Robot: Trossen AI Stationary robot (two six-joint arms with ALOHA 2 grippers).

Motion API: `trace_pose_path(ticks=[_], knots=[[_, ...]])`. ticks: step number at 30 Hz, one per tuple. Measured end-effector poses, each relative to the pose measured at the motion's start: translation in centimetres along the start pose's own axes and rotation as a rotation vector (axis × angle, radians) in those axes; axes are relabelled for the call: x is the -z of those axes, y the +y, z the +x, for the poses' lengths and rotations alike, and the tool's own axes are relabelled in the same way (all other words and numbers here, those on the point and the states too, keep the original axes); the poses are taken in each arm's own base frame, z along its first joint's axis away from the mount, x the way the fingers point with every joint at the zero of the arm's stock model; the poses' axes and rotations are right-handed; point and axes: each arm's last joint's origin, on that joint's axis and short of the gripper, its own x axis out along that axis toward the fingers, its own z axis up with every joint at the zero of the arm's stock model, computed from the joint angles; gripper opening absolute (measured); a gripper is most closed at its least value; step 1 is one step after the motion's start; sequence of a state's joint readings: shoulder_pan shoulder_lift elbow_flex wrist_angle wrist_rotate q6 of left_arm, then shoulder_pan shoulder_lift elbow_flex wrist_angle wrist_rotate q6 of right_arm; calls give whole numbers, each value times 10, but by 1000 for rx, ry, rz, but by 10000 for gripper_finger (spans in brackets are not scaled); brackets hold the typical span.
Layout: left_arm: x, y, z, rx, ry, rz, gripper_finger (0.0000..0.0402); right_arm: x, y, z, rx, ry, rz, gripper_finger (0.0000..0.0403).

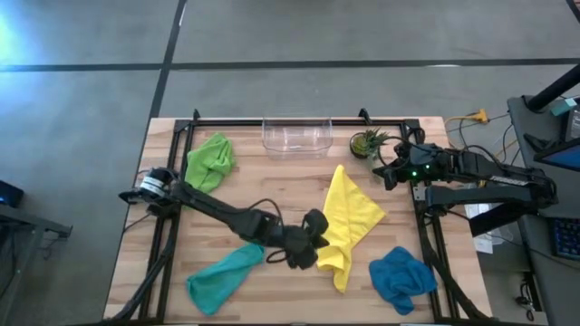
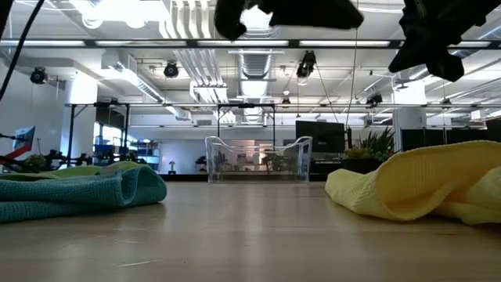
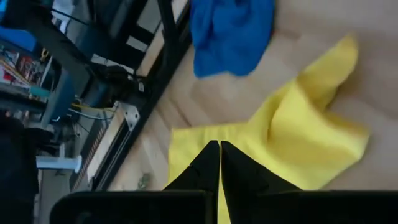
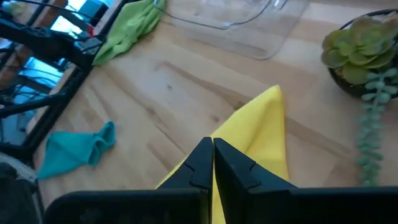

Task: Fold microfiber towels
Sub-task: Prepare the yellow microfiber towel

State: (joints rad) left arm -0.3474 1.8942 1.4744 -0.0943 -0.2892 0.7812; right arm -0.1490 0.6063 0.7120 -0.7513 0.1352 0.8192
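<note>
The yellow towel (image 1: 349,222) lies crumpled mid-table, toward the right edge. The left claw (image 1: 313,243), fingers together, hovers at its left border; the right claw (image 1: 385,172), fingers together, waits beyond its far corner.

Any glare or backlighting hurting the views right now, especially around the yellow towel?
High view: even light, with glare only on the floor at the far left corner; yellow towel reads clearly. Low view: bright ceiling lights leave the arms as black silhouettes, though the clear bin stays readable. Left wrist view: yellow towel and blue towel look slightly soft.
</note>
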Motion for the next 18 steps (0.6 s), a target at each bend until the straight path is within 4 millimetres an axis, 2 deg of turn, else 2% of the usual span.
trace_pose_path(ticks=[6, 9, 13, 18], knots=[[-30, -3, -2, -31, -44, -287, 0, 0, 0, -3, -17, -3, -37, 9], [-51, -6, 10, -35, -91, -437, 0, 1, 1, -4, -63, 32, -86, 9], [-77, -17, 38, -38, -105, -471, 0, 4, 2, -7, -152, 104, -133, 9], [-81, -47, 75, 41, 83, -404, 0, 8, 5, -11, -283, 195, -192, 9]])
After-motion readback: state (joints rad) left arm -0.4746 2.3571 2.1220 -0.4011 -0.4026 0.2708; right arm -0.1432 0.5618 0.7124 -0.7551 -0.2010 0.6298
